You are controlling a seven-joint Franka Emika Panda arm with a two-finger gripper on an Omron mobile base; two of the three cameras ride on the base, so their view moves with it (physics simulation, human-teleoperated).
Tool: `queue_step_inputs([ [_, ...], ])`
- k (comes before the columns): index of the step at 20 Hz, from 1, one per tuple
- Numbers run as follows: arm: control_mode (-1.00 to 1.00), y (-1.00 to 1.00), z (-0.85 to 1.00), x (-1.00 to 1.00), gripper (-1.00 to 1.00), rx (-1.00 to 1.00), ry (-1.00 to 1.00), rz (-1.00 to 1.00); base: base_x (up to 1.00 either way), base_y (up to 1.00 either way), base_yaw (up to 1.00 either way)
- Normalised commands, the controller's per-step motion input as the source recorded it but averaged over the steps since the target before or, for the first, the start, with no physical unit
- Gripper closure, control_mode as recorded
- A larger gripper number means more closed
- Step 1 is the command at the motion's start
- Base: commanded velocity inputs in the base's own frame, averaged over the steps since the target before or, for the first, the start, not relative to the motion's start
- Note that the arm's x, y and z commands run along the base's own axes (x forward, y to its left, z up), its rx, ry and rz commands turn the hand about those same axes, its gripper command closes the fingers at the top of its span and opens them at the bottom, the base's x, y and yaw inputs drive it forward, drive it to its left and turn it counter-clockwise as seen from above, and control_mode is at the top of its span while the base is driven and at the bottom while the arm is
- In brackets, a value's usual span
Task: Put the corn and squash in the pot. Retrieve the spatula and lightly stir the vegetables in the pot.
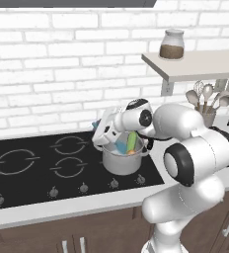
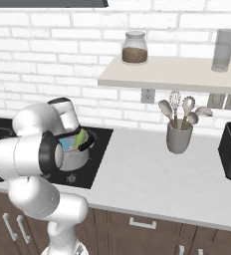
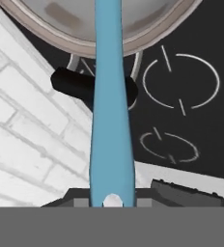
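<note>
From the left base camera I see the pot [image 1: 120, 162] sitting on the black cooktop [image 1: 32, 168], on the burner nearest the right edge at the front. My arm reaches across from the lower right, and its hand hangs at the pot's back left rim. Inside the pot I make out a green piece [image 1: 131, 141] standing on end with a bit of orange [image 1: 131, 152] at its foot, and the blue blade of the spatula [image 1: 121, 147] just beside them. The gripper [image 1: 99, 132] itself is hidden by the hand here. On the counter to the right stands a grey cup [image 1: 207, 116] of metal spoons and a whisk, well apart from the pot.

From the right base camera, my arm's big joint covers the left part of the pot [image 2: 76, 155]. I still catch its rim, the green piece [image 2: 79, 139] leaning against the far side, and a patch of the blue spatula [image 2: 67, 144] next to it. The grey cup [image 2: 179, 137] sits on the pale counter [image 2: 147, 174] under the shelf [image 2: 167, 74], which carries a jar [image 2: 135, 48].

From the hand camera, the spatula [image 3: 111, 106] handle runs straight up the middle of the view into the pot [image 3: 133, 46], passing over one black pot handle. My gripper [image 3: 113, 198] is clamped on the spatula's handle end, fingers closed tight on either side.
</note>
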Motion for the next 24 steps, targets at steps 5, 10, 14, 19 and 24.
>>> queue_step_inputs([
  [5,-1.00,-0.12,-0.19,0.00,1.00,0.12,0.11,0.00,0.00,0.00,0.00],
  [10,-1.00,-0.15,-0.66,0.16,1.00,0.02,0.13,0.00,0.00,0.00,0.00],
  [14,-1.00,-0.15,-0.64,0.16,1.00,0.03,0.07,0.00,0.00,0.00,0.00],
  [19,-1.00,-0.03,-0.32,0.01,1.00,0.21,0.04,0.01,0.00,0.00,0.00],
  [24,-1.00,-0.07,-0.07,0.02,1.00,0.27,0.00,0.06,0.00,0.00,0.00],
])
